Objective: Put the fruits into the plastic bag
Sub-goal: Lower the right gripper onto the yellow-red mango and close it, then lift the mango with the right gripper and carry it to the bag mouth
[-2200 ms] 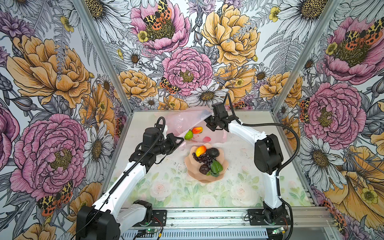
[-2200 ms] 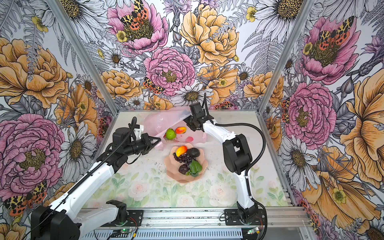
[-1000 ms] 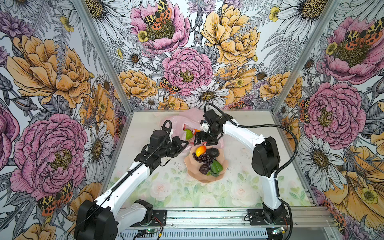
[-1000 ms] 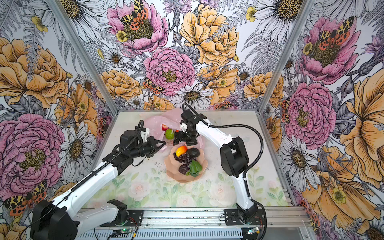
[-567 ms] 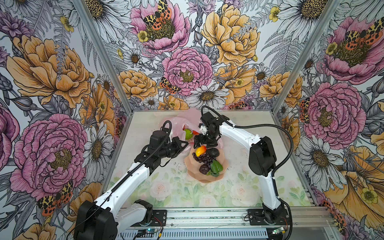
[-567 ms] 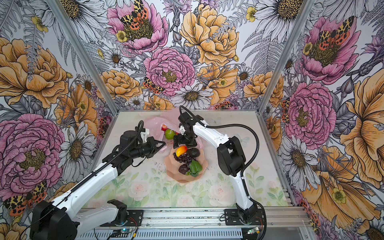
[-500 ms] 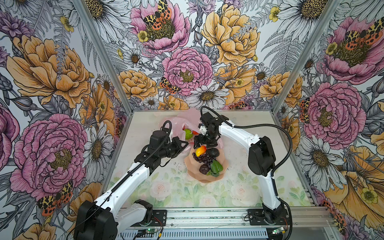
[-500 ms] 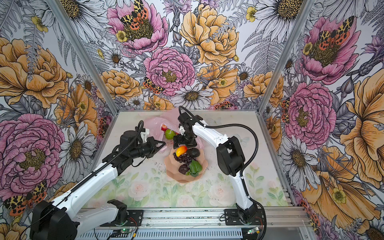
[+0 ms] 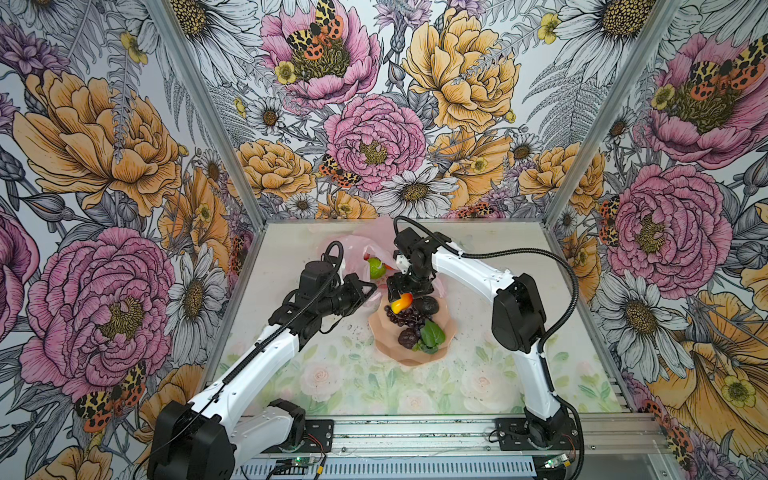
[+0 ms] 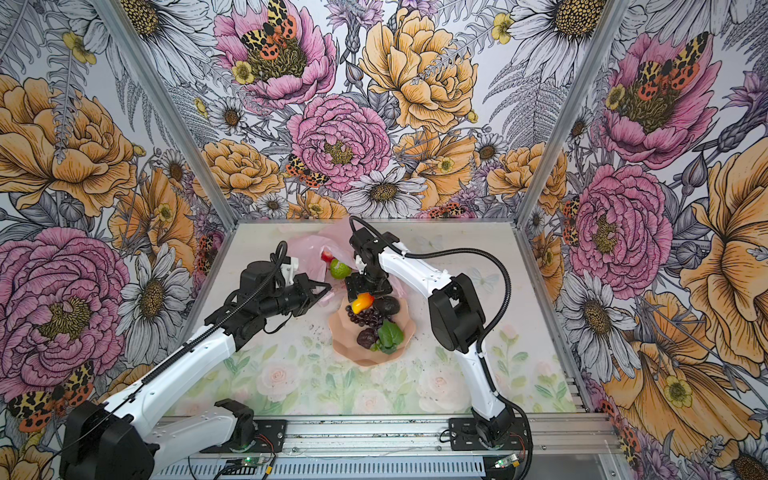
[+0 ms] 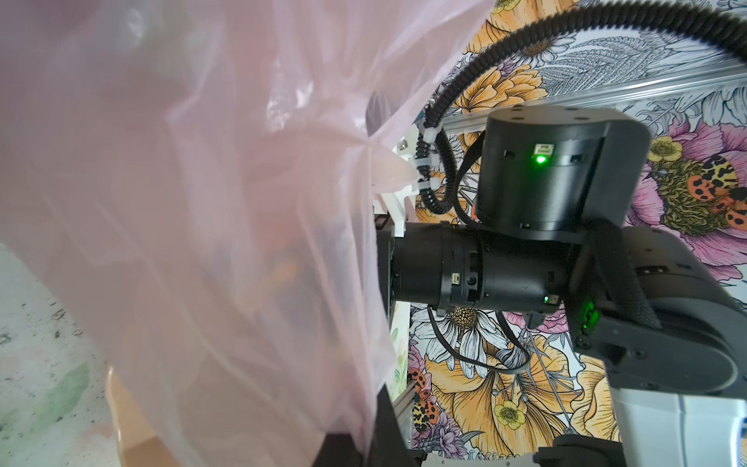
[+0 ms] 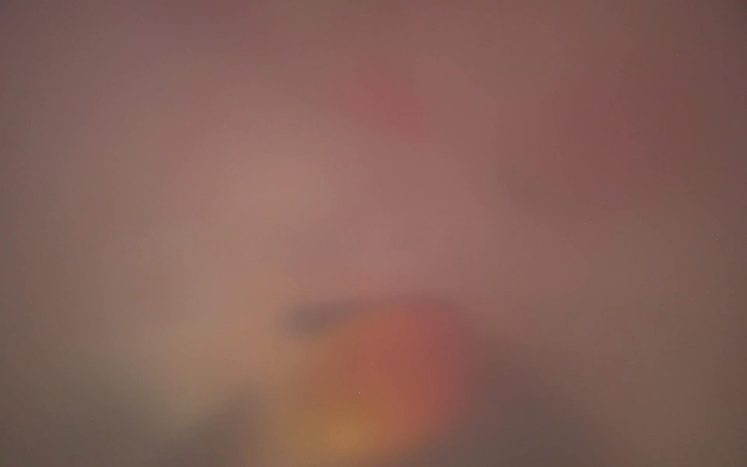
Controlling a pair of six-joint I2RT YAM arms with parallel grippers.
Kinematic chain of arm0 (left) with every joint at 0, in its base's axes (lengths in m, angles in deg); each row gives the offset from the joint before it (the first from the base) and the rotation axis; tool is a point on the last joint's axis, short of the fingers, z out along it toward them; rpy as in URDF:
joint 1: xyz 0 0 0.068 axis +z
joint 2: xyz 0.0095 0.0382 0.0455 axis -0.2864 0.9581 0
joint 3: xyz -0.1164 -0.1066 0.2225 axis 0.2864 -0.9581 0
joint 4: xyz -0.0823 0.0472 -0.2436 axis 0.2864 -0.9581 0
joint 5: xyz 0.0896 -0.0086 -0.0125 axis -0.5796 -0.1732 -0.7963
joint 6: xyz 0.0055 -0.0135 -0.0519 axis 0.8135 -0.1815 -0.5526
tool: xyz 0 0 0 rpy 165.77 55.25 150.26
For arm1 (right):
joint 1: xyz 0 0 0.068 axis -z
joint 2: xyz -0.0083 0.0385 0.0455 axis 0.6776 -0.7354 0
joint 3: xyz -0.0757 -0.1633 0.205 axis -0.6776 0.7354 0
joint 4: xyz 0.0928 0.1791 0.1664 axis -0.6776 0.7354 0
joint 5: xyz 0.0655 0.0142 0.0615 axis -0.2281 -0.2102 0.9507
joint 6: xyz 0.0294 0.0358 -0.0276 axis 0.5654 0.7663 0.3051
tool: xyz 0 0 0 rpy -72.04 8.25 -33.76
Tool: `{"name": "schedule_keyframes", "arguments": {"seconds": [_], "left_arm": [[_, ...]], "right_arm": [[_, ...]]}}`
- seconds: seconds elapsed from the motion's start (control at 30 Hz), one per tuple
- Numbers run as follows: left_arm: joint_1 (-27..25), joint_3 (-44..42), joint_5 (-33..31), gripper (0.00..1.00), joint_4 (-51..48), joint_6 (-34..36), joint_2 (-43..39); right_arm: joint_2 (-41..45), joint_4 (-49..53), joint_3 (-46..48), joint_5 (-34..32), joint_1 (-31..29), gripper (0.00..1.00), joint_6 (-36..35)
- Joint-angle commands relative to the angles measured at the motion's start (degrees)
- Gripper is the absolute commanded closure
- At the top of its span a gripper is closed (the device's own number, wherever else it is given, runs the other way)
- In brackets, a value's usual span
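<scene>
The pale-pink plastic bag (image 9: 353,251) lies at the back of the table, with a green fruit (image 9: 376,268) and a red one (image 10: 326,254) showing in its mouth. My left gripper (image 9: 370,286) is shut on the bag's near edge and holds it up beside the bowl (image 9: 415,355). In the bowl lie an orange-yellow mango (image 9: 401,303), a dark avocado (image 9: 428,305) and purple grapes (image 9: 401,318) with a green leaf (image 9: 432,332). My right gripper (image 9: 409,291) hangs directly over the mango, touching or nearly so. Its fingers are hidden under its body. Pink film blurs the right wrist view.
In the left wrist view the bag film (image 11: 202,202) fills the near side, with the right arm's wrist (image 11: 525,250) just behind it. The right arm's cable (image 9: 519,253) loops over the back right of the table. Floral walls close three sides.
The right gripper has come from the bag at the back down onto the mango in the bowl. The left gripper first carried the bag edge toward the bowl, then held still.
</scene>
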Motion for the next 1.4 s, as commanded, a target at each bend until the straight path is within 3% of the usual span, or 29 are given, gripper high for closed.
{"name": "schedule_keyframes", "arguments": {"seconds": [0.0, 0.37, 0.53, 0.6, 0.77, 0.93, 1.37], "left_arm": [[-0.1, -0.8, -0.8, 1.0, 1.2, -0.2, -0.8], [-0.1, -0.7, -1.0, 1.0, 1.5, -0.5, -0.5], [-0.2, -0.9, -1.1, 1.0, 1.4, -0.5, -0.7], [-0.1, -0.9, -1.1, 1.0, 1.3, -0.5, -0.7], [0.0, -0.4, -1.2, 1.0, 1.1, -0.3, -0.8], [0.0, -0.1, -1.0, 1.0, 1.0, -0.3, -0.7], [-0.7, 0.4, -0.8, 1.0, 1.0, -0.4, -0.9]], "right_arm": [[-2.1, 1.4, -1.8, -2.2, -0.8, 0.13, -1.8], [-3.0, 2.1, -3.0, -4.9, -1.5, 0.14, -2.5], [-3.0, 2.0, -3.6, -5.0, -1.5, 0.31, -2.3], [-2.7, 2.0, -4.0, -4.5, -1.3, 0.33, -2.2], [-0.3, 1.3, -4.9, -1.0, -0.1, 0.35, -0.4], [3.2, -1.7, -2.8, 6.9, 2.1, 0.35, 3.2], [9.1, -20.9, 10.1, 19.8, 7.4, 0.36, 18.9]]}}
